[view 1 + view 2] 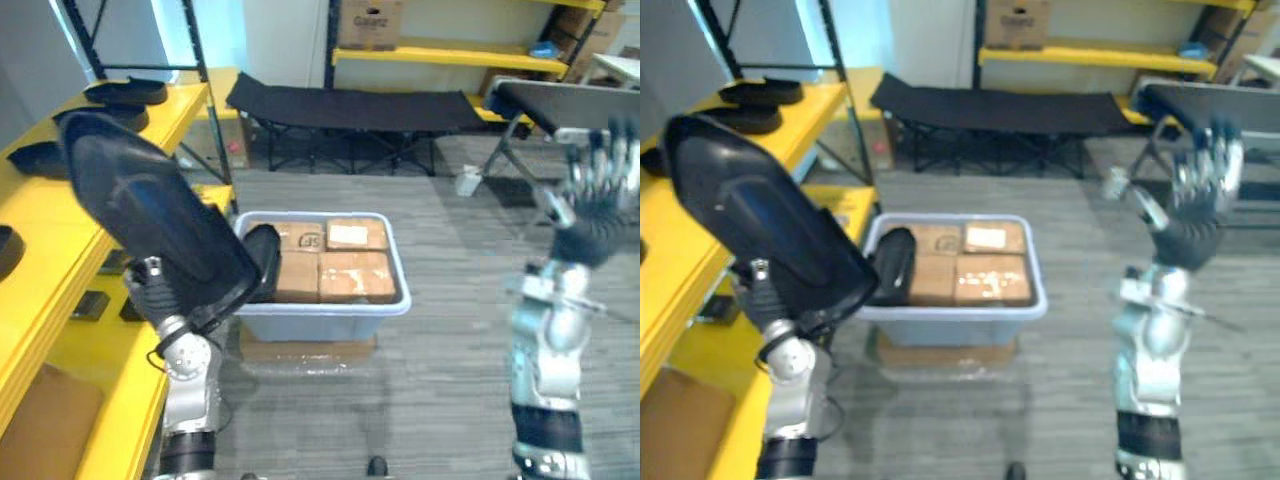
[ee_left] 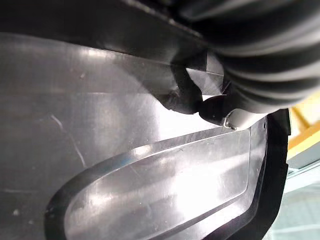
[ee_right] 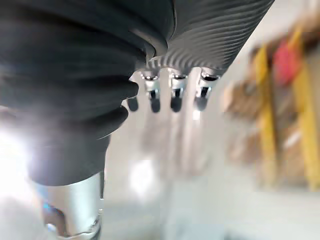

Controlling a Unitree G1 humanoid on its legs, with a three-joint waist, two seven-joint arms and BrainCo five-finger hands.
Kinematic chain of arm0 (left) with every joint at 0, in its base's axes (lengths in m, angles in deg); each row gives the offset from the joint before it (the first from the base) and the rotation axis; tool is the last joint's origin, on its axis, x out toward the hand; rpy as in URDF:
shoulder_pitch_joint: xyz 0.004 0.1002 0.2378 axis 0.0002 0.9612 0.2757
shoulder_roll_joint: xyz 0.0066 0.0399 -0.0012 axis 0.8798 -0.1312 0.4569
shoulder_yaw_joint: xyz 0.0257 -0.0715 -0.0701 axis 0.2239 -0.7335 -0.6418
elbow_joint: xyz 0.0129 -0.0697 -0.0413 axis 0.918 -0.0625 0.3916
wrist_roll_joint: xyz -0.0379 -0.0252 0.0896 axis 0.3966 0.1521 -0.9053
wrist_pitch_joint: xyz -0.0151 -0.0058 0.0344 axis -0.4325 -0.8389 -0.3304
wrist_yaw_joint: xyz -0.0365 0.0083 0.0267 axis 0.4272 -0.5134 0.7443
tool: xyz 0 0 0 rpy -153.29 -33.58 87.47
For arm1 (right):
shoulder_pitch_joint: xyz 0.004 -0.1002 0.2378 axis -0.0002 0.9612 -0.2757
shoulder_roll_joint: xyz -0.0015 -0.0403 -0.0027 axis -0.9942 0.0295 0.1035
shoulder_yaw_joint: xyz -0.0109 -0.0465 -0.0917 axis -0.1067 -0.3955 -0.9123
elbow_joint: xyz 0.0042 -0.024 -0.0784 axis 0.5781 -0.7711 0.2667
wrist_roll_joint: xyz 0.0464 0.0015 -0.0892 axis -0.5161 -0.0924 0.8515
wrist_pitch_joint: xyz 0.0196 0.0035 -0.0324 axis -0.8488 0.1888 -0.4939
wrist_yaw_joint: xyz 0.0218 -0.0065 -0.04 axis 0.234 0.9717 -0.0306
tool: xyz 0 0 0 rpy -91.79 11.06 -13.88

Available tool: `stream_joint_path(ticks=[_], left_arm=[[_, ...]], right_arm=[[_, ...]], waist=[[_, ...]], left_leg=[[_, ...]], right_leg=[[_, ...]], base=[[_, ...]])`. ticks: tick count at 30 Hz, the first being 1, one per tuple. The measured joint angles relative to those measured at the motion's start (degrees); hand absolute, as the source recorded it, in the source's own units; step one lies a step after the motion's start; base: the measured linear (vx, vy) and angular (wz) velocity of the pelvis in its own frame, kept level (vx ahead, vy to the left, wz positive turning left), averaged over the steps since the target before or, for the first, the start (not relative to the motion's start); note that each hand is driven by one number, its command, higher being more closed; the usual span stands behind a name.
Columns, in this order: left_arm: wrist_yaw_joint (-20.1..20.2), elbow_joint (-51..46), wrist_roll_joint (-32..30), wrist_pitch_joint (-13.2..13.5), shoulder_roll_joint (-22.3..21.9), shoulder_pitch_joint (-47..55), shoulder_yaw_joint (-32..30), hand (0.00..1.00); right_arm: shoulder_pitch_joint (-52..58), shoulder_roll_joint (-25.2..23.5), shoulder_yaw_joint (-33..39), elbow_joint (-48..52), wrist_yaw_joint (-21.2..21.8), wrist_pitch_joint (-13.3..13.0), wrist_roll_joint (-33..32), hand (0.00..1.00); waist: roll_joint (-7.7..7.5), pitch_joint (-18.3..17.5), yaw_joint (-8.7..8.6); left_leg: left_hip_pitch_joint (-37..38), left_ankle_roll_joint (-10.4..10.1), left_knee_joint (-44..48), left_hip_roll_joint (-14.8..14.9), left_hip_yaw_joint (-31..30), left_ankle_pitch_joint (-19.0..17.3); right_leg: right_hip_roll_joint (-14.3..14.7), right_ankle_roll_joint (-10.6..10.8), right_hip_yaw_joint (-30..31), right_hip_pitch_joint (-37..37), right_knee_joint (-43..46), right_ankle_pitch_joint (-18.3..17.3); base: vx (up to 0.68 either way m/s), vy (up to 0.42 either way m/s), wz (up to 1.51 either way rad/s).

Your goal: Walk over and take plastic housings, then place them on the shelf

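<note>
A large black plastic housing (image 1: pixel 150 210) is held up at the left, beside the yellow shelf (image 1: pixel 70 235). My left hand (image 1: pixel 175 310) grips its lower edge from underneath; in the left wrist view my thumb (image 2: pixel 220 107) presses on the housing's shiny inner face (image 2: pixel 150 175). Another black housing (image 1: pixel 266 256) leans in the left end of the grey bin (image 1: pixel 320 322). More black housings (image 1: pixel 125 92) lie on the shelf top. My right hand (image 1: pixel 598 190) is raised at the right, open with fingers (image 3: pixel 172 95) spread, holding nothing.
The bin sits on the floor on a flat piece of cardboard (image 1: pixel 305 350) and holds several brown boxes (image 1: pixel 355 272). A black folding cot (image 1: pixel 350 105) stands behind it. Another yellow rack (image 1: pixel 450 55) runs along the back wall. Small dark parts (image 1: pixel 92 302) lie on the lower shelf.
</note>
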Motion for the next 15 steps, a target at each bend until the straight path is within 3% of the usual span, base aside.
stream_joint_path(ticks=[4,7,11,15], left_arm=[[-0.3,-3.1,2.4,1.6,-1.9,2.0,0.2,1.00],[-0.4,-5.0,4.7,2.1,-4.1,2.9,1.8,1.00],[-1.0,-8.7,7.7,2.6,-4.3,3.7,4.0,1.00],[-1.6,-8.8,11.6,3.1,-4.3,5.0,4.8,1.00]], right_arm=[[6.8,-5.2,2.6,-3.4,1.2,0.7,-2.3,0.00],[9.3,-7.6,2.4,-6.2,1.4,0.7,-2.4,0.00],[9.0,-8.9,-0.5,-8.6,1.5,0.4,-3.2,0.00],[8.9,-9.5,-2.1,-9.2,2.0,0.3,-3.3,0.00]], waist=[[0.84,-0.1,-1.45],[2.14,2.1,-1.55],[2.12,8.0,-0.96],[1.75,11.4,0.69]], left_leg=[[-0.7,0.0,1.2,0.1,0.8,-0.9],[-4.7,0.3,10.2,0.9,-0.2,-5.2],[-10.1,0.7,17.6,0.4,-2.4,-8.3],[-12.7,0.8,18.2,0.0,-4.2,-8.3]], right_leg=[[-0.1,0.3,1.0,-1.0,0.7,-0.4],[-0.6,0.3,1.7,-4.0,7.6,-3.3],[-2.5,0.5,1.6,-8.9,15.8,-7.4],[-3.2,1.0,0.5,-9.8,15.3,-6.9]], base=[[0.00,0.011,-0.13],[-0.07,0.040,0.02],[-0.14,0.049,0.20],[-0.09,0.011,0.21]])
